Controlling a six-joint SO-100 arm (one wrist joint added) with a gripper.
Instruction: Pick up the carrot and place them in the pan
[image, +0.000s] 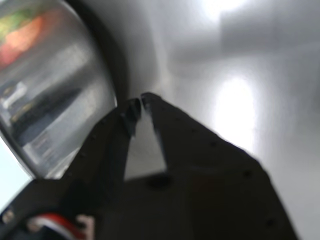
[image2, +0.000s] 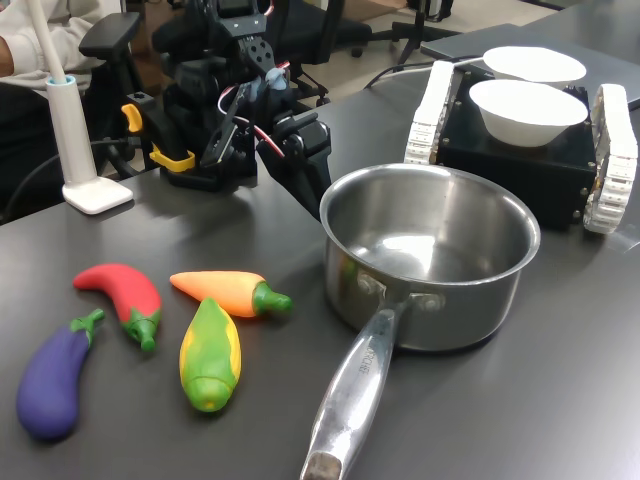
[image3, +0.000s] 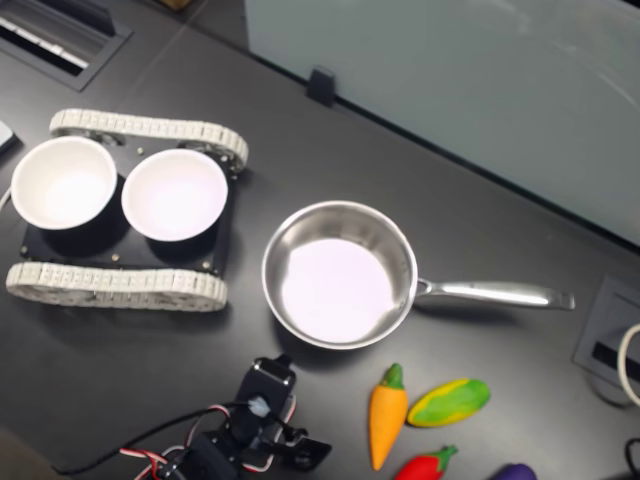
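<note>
- Dark grey table fills the first exterior view, with office chairs along the upper edge.
- The pan sits at centre frame, empty, its handle running toward the lower edge.
- The carrot lies left of centre, just beside the corn, with the red chili and the eggplant further toward the lower left.
- In the wrist view, the gripper has its tips almost touching, holding nothing, close to the pan's outer wall.
- Two white bowls sit on a tracked base at upper right.
</note>
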